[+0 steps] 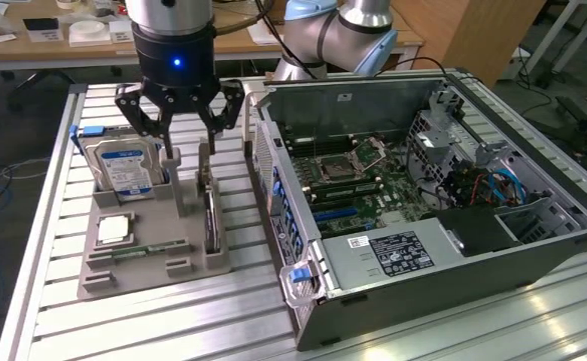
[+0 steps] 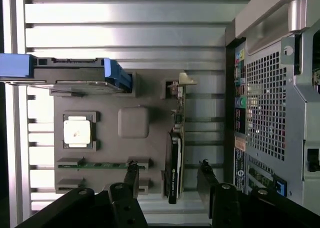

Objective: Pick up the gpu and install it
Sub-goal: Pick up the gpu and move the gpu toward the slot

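Hovering in the exterior view's upper left, the gripper (image 1: 188, 150) spreads its fingers, empty, above the upright gpu (image 1: 211, 218) in the gray tray (image 1: 138, 269).

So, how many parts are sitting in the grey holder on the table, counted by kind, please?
Hard drive: 1
Processor chip: 1
Memory stick: 1
gpu: 1
Total: 4
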You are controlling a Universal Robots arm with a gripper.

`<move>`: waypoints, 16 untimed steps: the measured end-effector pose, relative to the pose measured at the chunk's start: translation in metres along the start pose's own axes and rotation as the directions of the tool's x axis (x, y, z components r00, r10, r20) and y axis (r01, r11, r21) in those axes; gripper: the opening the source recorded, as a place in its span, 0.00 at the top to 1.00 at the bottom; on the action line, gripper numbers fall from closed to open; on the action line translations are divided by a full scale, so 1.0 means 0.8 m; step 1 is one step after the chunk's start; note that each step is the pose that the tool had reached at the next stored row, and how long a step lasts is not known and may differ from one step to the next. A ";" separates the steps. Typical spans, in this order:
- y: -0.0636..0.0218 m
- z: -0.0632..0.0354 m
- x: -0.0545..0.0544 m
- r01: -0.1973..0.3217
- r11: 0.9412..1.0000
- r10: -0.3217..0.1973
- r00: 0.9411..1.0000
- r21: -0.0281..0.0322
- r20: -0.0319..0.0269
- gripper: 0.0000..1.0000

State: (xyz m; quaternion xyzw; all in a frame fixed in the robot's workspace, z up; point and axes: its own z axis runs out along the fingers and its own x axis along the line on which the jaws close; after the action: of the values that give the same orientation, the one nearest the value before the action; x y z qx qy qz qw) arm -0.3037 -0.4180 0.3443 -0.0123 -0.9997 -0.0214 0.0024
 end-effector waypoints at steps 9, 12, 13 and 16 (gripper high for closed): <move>-0.006 0.020 -0.001 -0.020 1.000 0.020 1.000 0.000 0.005 0.41; -0.007 0.027 -0.002 -0.027 1.000 0.027 1.000 0.000 0.006 0.41; -0.007 0.029 -0.002 -0.030 1.000 0.030 1.000 0.000 0.006 0.41; -0.008 0.035 -0.002 -0.043 0.999 0.043 0.999 -0.001 0.013 0.41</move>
State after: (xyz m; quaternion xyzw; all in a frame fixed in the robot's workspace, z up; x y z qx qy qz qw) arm -0.3023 -0.4229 0.3157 -0.0340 -0.9992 -0.0215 -0.0038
